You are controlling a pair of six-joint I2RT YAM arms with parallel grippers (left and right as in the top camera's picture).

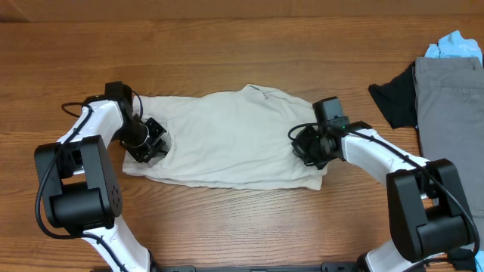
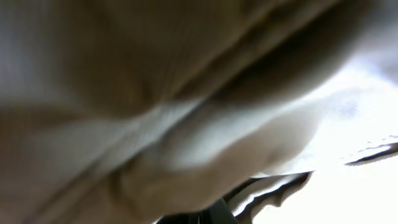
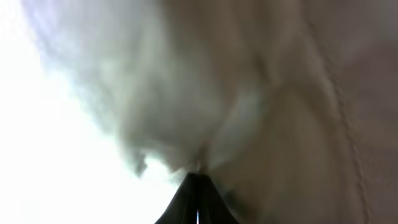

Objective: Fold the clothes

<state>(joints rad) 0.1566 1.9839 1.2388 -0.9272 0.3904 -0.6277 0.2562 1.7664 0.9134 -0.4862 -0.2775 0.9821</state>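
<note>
The right gripper [image 1: 308,145] is clamped on the trousers [image 1: 227,136] at their right end. The left gripper [image 1: 149,140] is sunk in cloth at the left end — it is shut. The trousers are spread across the table [image 1: 227,227]; both ends are best lifted evenly — no dragging.

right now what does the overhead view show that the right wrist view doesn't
Only overhead: the whole pair of cream-beige cotton trousers lying on the brown wooden table, the left gripper and right gripper at its two ends, plus grey trousers, a black garment and a light blue cloth off to the right. Only right wrist: a stitched seam up close, and the dark fingertips pressed together on bunched cloth. Both: the cream-beige fabric.
</note>
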